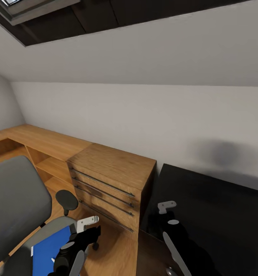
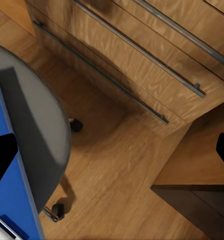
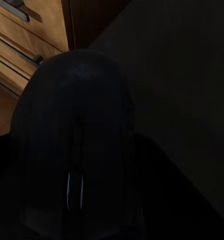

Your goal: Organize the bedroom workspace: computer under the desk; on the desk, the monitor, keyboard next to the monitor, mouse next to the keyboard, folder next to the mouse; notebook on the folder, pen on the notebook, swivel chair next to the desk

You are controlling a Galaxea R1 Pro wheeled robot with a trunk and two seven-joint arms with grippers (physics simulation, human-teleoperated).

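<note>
right tool point(image 3: 77, 165) grips the mouse point(image 3: 79, 125) above the black table point(image 1: 221, 214), likely to place it; left tool point(image 2: 112, 150) hangs wide beside the folder point(image 1: 52, 249).

The head camera looks forward and down from high up, over the oak drawer cabinet point(image 1: 109, 184), the swivel chair point(image 1: 17, 207) and the black surface point(image 1: 221, 214). The left wrist camera hangs well above the floor point(image 2: 122, 165), sharing that cabinet point(image 2: 142, 55) and chair seat point(image 2: 42, 125). The right wrist camera sits very near a rounded black object point(image 3: 77, 140), above the surface point(image 3: 187, 75).
</note>
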